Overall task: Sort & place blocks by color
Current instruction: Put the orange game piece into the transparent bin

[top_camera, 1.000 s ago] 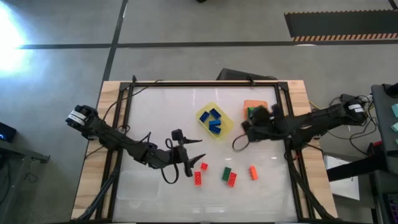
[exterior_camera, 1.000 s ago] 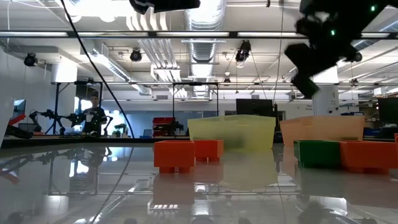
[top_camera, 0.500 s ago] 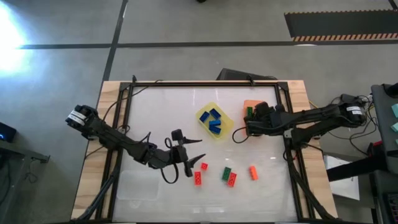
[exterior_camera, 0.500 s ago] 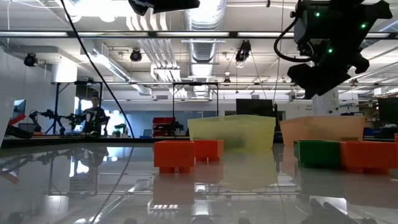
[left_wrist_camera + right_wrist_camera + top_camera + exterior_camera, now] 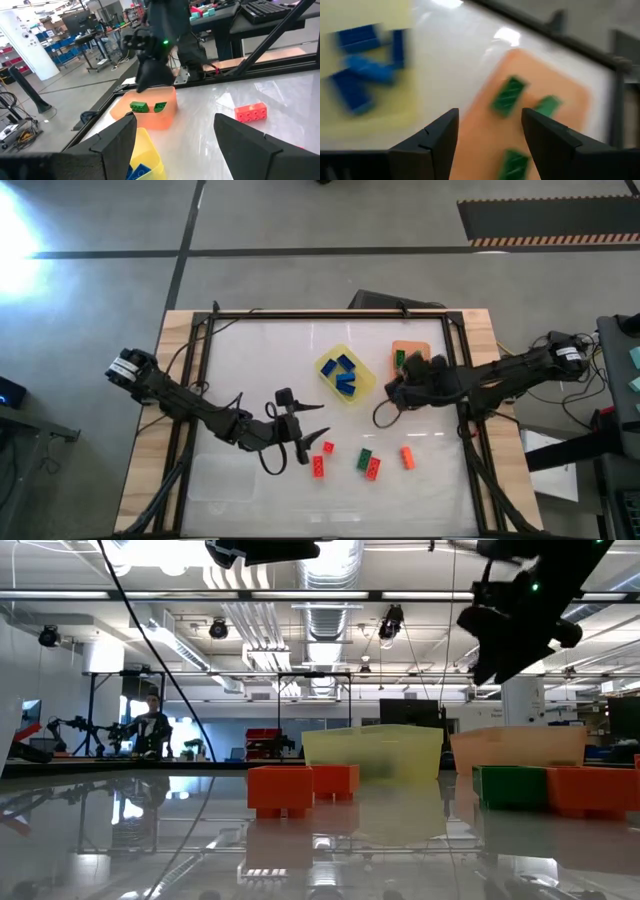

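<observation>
My right gripper [image 5: 394, 387] hangs open beside the orange tray [image 5: 410, 348], a little above it; the left wrist view shows this gripper [image 5: 144, 82] over the tray's rim. In that tray lie three green blocks [image 5: 509, 95], [image 5: 547, 106], [image 5: 514, 162]. The yellow tray [image 5: 346, 374] holds several blue blocks [image 5: 357, 67]. Red blocks [image 5: 328, 447], [image 5: 318, 468], [image 5: 373, 470], [image 5: 407, 457] and a green block [image 5: 365, 457] lie loose on the white table toward its near edge. Left of them, above the table, my left gripper [image 5: 310, 432] waits open.
A black frame [image 5: 330, 312] runs around the white table top. A clear tray [image 5: 230, 480] lies at the near left. The low view shows the loose blocks [image 5: 280, 788] in front of both trays [image 5: 375, 752], with free table on the left.
My right gripper has swung toward the far edge over the orange tray and drawn back toward the near edge, tipping and rolling as it went. Its fingers stand wider apart than a second ago. My left gripper has kept still.
</observation>
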You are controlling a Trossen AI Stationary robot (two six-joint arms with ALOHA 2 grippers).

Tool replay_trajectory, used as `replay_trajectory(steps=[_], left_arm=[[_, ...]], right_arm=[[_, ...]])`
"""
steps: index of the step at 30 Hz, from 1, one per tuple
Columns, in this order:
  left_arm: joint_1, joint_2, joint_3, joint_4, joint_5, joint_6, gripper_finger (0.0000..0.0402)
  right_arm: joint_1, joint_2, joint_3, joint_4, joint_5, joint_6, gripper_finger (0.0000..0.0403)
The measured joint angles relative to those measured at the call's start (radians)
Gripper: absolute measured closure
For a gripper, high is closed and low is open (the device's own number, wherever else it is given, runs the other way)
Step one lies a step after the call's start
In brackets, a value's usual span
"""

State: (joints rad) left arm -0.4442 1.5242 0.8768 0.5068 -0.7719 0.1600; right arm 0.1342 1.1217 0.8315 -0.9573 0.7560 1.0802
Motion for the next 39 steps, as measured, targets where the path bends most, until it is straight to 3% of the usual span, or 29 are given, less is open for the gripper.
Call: replay_trajectory(steps=[4,9,18,22,27,34,39], left_arm=[[0.000,0.000,0.000,0.000,0.000,0.000,0.0152],[0.000,0.000,0.000,0.000,0.000,0.000,0.0152],[0.000,0.000,0.000,0.000,0.000,0.000,0.0152],[0.000,0.000,0.000,0.000,0.000,0.001,0.0152],[0.000,0.000,0.000,0.000,0.000,0.002,0.0152],[-0.003,0.000,-0.001,0.000,0.001,0.002,0.0152],[-0.003,0.000,-0.001,0.000,0.001,0.002,0.0152]], right_arm=[[0.103,0.000,0.014,0.138,-0.117,-0.053,0.0200],[0.234,0.029,0.013,0.298,-0.345,-0.062,0.0200],[0.386,0.221,0.068,0.255,-0.704,0.218,0.0201],[0.435,0.356,0.193,0.062,-0.741,0.252,0.0208],[0.474,0.501,0.357,-0.210,-0.689,0.247,0.0217],[0.493,0.592,0.391,-0.220,-0.711,0.246,0.0222],[0.503,0.590,0.377,-0.211,-0.711,0.289,0.0218]])
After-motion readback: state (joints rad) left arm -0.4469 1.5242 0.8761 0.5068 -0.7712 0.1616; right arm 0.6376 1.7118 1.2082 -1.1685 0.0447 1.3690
